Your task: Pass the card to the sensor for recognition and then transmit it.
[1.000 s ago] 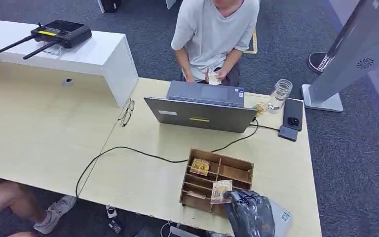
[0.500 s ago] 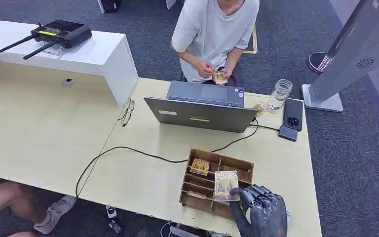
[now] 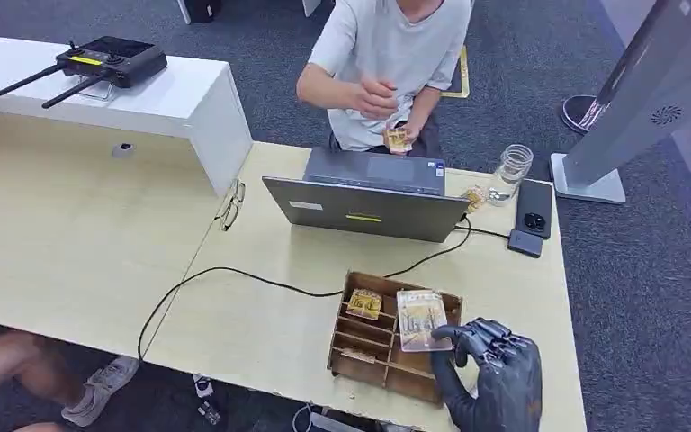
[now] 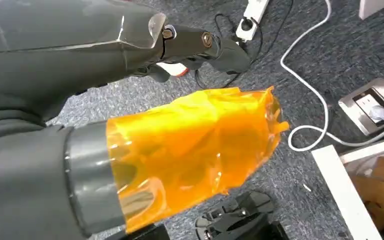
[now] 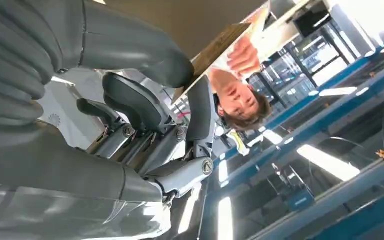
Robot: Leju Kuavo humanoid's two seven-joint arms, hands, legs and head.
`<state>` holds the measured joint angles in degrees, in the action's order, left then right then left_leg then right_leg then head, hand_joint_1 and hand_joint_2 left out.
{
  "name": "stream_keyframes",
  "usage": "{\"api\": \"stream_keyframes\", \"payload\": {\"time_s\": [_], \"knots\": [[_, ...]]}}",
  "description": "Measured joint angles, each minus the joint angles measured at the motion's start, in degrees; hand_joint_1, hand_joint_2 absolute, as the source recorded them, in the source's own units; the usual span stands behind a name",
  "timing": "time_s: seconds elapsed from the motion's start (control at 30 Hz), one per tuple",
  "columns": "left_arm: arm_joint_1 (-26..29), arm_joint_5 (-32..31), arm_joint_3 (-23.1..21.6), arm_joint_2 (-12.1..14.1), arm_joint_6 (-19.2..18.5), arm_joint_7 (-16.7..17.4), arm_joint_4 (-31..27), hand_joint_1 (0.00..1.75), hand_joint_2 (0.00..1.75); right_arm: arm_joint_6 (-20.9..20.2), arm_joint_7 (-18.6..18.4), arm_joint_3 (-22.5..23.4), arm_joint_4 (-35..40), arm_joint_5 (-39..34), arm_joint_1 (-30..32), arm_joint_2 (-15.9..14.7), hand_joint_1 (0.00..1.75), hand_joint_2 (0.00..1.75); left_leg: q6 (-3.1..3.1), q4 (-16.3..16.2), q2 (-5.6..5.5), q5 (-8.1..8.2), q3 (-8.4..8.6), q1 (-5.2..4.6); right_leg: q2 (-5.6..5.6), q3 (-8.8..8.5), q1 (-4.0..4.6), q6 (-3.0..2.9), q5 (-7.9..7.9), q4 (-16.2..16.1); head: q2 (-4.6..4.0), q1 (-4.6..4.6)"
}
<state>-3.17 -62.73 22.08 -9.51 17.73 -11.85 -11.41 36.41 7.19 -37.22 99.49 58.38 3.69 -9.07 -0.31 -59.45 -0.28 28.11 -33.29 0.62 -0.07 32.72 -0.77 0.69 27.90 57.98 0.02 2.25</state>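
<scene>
Wooden compartments of a tray (image 3: 357, 358) are seen in the head view near the front edge of the table (image 3: 261, 333), with a laptop (image 3: 366, 205) behind the tray, a cable (image 3: 234, 273) running to the tray's left, and a phone (image 3: 534, 207) and a jar (image 3: 511, 171) beyond the tray to the right. A card (image 3: 421, 319) is held above the tray's right half, lifted clear of the slots and tilted, pinched at its lower right corner by the right hand (image 3: 493, 373), whose dark fingers are curled around that corner. A second card (image 3: 364, 303) is seen in a rear slot of the tray. Behind the laptop a person (image 3: 387, 54) is seated, with a small card (image 3: 397, 139) held in one hand. In the right wrist view the same grasp is shown from below: the thumb (image 5: 135, 50) is pressed against the card (image 5: 220, 47), seen nearly edge-on, with the fingers on its other side. In the left wrist view the left hand (image 4: 180, 145) is shown wrapped in orange film over carpet and a white cord (image 4: 310, 60); whether it is clenched or released cannot be told.
</scene>
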Motion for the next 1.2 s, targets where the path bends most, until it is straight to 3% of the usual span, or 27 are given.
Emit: {"api": "stream_keyframes", "payload": {"time_s": [0.53, 0.87, 1.2], "knots": [[-0.7, -2.2, -1.1, -0.1, -1.6, 1.6, 0.0, 0.0, 0.0, -4.0, -0.8, 3.0, -1.3, -3.0, -6.3, 3.0, 1.75, 1.75, 0.0, 0.0, 0.0, -0.01, 0.01, 0.0, 0.0, 0.0, 0.0, 0.0, -0.02, 0.0, 0.0, -0.02], [-1.3, -3.6, -2.7, -0.1, -2.7, 2.3, 0.0, 0.0, 0.0, -8.2, -3.1, 4.2, -6.0, -3.9, -11.3, 5.2, 1.75, 1.75, -0.01, 0.0, 0.0, -0.04, 0.01, 0.0, 0.01, 0.0, 0.0, 0.0, -0.03, 0.0, 0.0, 0.0], [-1.8, -4.2, -3.5, -0.1, -3.1, 2.8, 0.0, 0.0, 0.0, -9.6, -4.1, 4.4, -12.1, -4.9, -14.7, 7.5, 1.75, 1.75, -0.01, 0.0, -0.01, -0.04, 0.01, 0.0, 0.0, 0.0, 0.0, -0.01, -0.03, 0.0, 0.0, 0.0]]}}
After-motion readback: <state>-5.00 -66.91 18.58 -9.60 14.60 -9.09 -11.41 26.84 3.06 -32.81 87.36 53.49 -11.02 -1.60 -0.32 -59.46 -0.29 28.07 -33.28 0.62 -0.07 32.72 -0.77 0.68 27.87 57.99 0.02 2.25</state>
